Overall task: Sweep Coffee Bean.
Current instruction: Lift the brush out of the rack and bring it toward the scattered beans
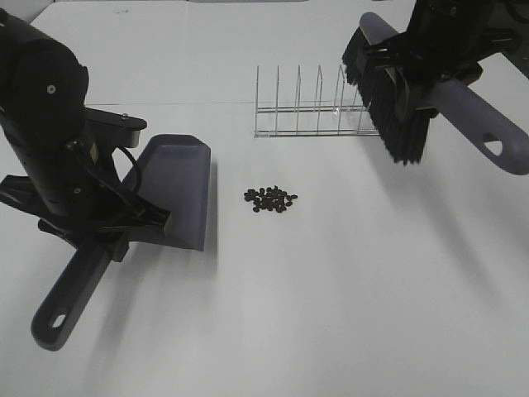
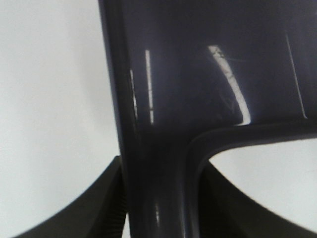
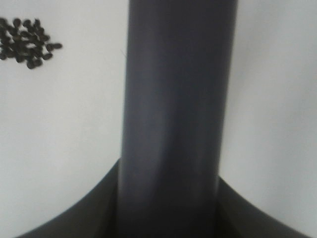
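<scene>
Wire rack [image 1: 310, 107] upper centre behind coffee bean [image 1: 270, 198] pile mid-frame; left gripper [image 2: 161, 208] clamped on dustpan [image 1: 173, 186] handle lower left, right gripper [image 3: 168, 198] clamped on brush [image 1: 397, 116] upper right.

Bright overhead light bleaches the white table [image 1: 347, 322]. Soft shadows edge the dustpan [image 1: 178, 186]. Both wrist views are blurred close up, with glare streaks on the plastic in the left one.

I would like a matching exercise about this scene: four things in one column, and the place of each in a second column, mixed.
1. dustpan
2. brush
3. coffee beans
4. wire rack

A. loose pile, middle of the table
B. held by the right gripper
C. behind the beans, at the back
D. held by the left gripper

Pairs: 1-D, 2-B, 3-A, 4-C.
</scene>
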You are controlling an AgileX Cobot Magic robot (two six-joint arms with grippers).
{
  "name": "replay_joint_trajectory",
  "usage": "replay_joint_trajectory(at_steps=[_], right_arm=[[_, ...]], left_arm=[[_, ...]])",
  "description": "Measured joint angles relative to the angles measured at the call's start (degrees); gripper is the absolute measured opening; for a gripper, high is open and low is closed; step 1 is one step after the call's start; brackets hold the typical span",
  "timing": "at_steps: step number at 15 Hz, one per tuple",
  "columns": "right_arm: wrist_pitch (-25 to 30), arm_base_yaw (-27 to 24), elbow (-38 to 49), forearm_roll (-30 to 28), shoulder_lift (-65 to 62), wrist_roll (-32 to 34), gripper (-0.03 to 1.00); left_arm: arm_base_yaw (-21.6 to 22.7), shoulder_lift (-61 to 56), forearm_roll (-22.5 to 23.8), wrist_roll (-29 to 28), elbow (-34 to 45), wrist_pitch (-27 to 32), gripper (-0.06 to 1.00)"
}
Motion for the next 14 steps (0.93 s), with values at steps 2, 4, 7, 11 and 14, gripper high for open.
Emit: replay_joint_trajectory(at_steps=[2,4,7,11,14], right_arm=[[0.34,2.06,3.9,-5.5,-1.38,2.64,0.26],[0.29,2.69,4.7,-9.05,-1.2,4.18,0.26],[0.17,2.69,4.7,-13.98,-0.97,6.59,0.26],[0.17,2.69,4.7,-14.9,1.03,8.42,0.26],[0.17,2.69,4.7,-15.3,3.04,10.2,0.26]], left_arm=[[0.0,1.95,-0.29,0.23,0.06,-3.95,0.33],[0.0,4.81,-0.29,0.74,-0.4,-5.56,0.33],[0.0,9.63,-0.23,3.27,-3.44,-5.5,0.33],[0.0,13.69,1.89,6.99,-8.77,-1.83,0.33],[0.0,17.48,4.24,7.22,-11.69,1.32,0.33]])
